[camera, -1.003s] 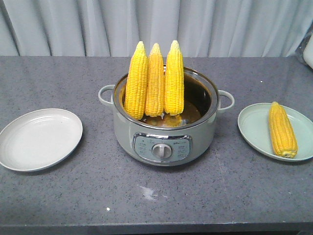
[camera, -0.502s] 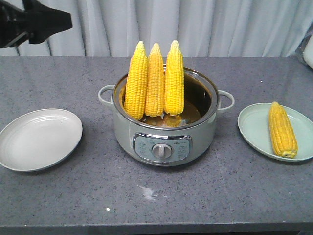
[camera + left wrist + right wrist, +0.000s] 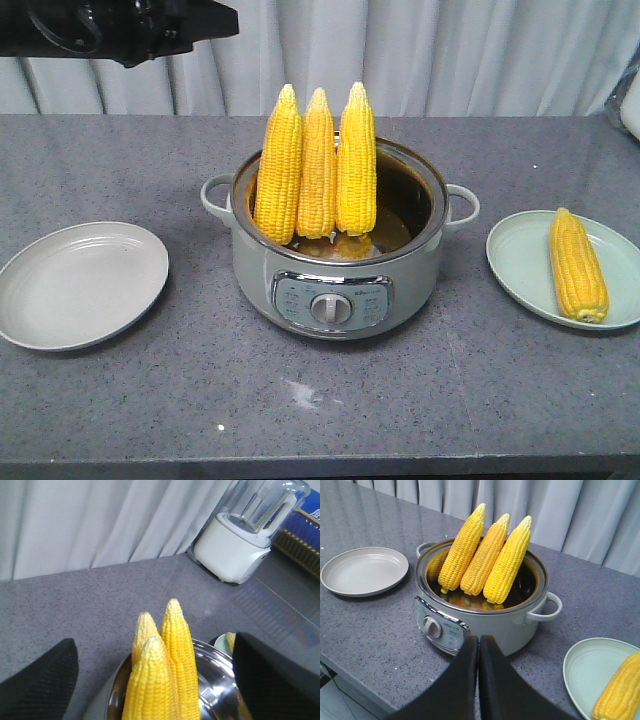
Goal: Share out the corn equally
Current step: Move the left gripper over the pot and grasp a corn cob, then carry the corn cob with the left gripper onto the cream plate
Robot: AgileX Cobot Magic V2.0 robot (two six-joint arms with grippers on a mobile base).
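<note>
Above the pot (image 3: pixel 335 290) the left jaws gaped wide, gripping nothing, while the right jaws were pressed together, bare; three corn cobs (image 3: pixel 317 165) stood in that pot, a fourth cob (image 3: pixel 578 265) lay on the right-hand one of two plates (image 3: pixel 515 262)
</note>
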